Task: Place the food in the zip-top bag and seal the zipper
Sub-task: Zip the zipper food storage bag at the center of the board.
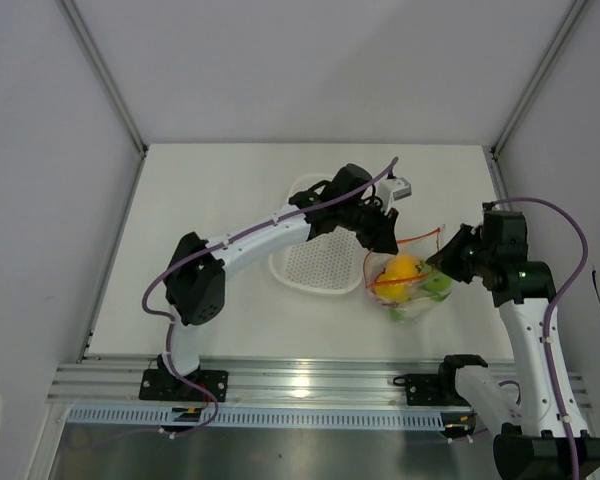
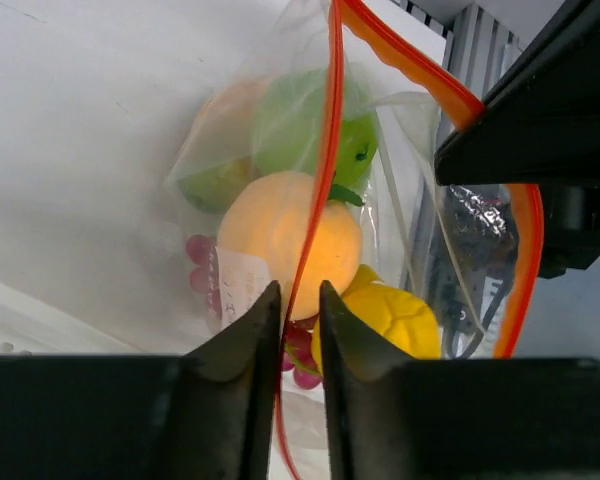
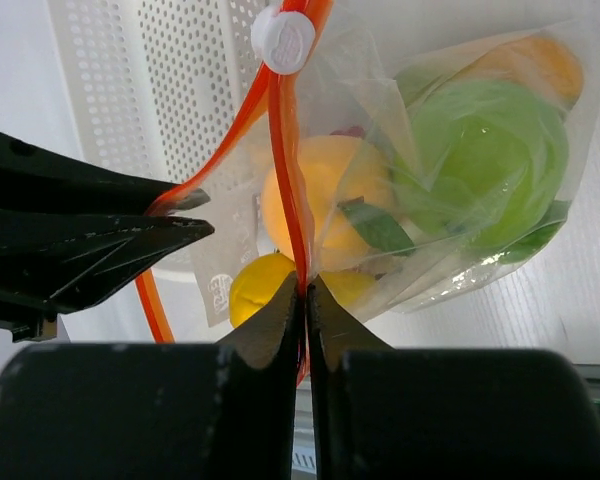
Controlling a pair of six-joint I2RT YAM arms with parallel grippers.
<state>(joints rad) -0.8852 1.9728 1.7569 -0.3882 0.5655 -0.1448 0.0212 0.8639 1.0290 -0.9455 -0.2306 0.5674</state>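
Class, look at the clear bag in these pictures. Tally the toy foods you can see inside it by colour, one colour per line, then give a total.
Green: 2, a green apple and a smaller green fruit
Orange-yellow: 1, a mango
Yellow: 1, a lumpy yellow fruit
Orange: 1, an orange fruit
Red-purple: 1, a grape bunch
Total: 6 that show; the zip-top bag may hide more.

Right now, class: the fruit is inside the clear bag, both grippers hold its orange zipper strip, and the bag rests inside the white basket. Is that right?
Not quite. The bag lies on the table beside the basket, not inside it; the top view shows this. The fruit is inside, but only the right gripper pinches the zipper strip; the left gripper is still closing on it.
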